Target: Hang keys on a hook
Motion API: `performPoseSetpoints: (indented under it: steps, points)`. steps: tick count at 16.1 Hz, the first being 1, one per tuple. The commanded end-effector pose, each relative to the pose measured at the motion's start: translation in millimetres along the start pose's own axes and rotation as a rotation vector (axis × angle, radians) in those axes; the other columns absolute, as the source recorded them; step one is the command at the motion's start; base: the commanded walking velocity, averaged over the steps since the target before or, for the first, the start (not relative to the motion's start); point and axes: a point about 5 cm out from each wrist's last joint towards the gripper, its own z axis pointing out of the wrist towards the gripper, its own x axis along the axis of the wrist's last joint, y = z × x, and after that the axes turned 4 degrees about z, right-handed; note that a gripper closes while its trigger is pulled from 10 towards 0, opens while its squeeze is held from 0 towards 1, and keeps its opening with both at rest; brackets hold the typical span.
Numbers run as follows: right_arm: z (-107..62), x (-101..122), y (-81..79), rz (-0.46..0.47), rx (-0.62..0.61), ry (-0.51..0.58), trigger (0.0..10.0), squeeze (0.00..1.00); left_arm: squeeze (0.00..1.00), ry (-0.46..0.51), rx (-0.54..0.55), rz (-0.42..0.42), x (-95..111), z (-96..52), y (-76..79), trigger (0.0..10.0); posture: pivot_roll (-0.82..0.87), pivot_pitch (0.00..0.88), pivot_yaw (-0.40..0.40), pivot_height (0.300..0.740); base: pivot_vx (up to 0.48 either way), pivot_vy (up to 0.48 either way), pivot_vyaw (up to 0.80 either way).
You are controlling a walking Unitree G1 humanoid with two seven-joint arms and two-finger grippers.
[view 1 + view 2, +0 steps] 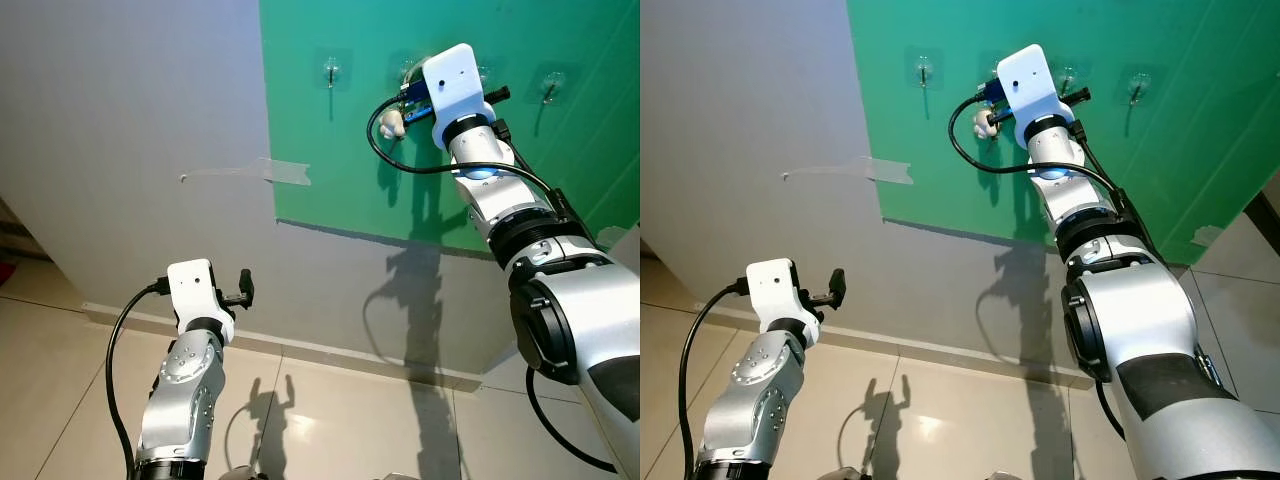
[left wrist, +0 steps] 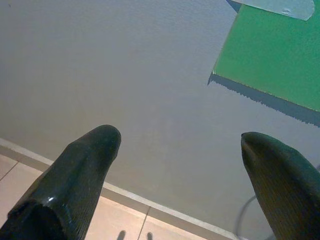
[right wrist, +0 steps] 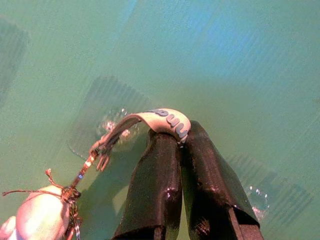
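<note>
Overhead, item one: green board (image 1: 560,170) fixed to a grey wall (image 1: 130,120), its lower edge running down to the right, its left edge vertical beside a strip of clear tape (image 1: 262,172) that crosses from wall onto board.

Item two: row of clear stick-on hooks along the board's upper part. Left hook (image 1: 331,72) bare, with open green surface all round it. Right hook (image 1: 549,88) bare, near the board's right side. Middle hook (image 3: 116,126) just beside the raised gripper, seen through its transparent pad.

Item three: right gripper (image 3: 181,145), arm stretched up against the board, fingers (image 3: 155,180) pressed together on the keys' strap (image 3: 167,119), a pale band with blue lettering. The strap arches from the fingertips toward the middle hook; whether it has caught the hook cannot be told.

Item four: keys (image 3: 80,175), hanging from the strap's knotted cord, with a pale round charm (image 1: 392,124) dangling beside the wrist, close to the board.

Item five: left gripper (image 2: 180,145), low, near the wall's skirting, fingers spread wide with nothing between them; bare wall ahead, tiled floor (image 1: 60,360) below, well apart from the board's corner.
</note>
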Motion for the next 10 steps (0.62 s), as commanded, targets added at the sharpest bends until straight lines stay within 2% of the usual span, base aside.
performPoseSetpoints:
  steps: [1, 3, 6, 10]
  points:
    - [7.4, 19.3, 8.4, 0.01, -0.029, 0.066, 10.0, 0.0, 0.0, 0.006, 0.0, 0.006, 3.6, 0.4, 3.1, 10.0, -0.03, 0.0, -0.021, 0.74, 0.0, 0.0, 0.0]
    - [7.1, 17.0, 9.1, 0.014, -0.029, 0.051, 10.0, 0.0, 0.0, 0.005, 0.001, 0.006, 3.9, 0.4, 3.2, 10.0, -0.03, 0.0, -0.022, 0.74, 0.0, 0.0, 0.0]
    - [7.5, 21.3, 9.0, 0.013, -0.034, 0.085, 10.0, 0.0, 0.0, 0.004, 0.002, 0.006, 3.5, -0.3, 2.8, 10.0, -0.03, 0.0, -0.022, 0.74, 0.0, 0.0, 0.0]
    - [6.6, 14.6, 6.8, 0.029, -0.022, 0.036, 10.0, 0.0, 0.0, 0.003, 0.003, 0.005, 3.5, -0.3, 2.4, 10.0, -0.03, 0.0, -0.024, 0.74, 0.0, 0.0, 0.0]
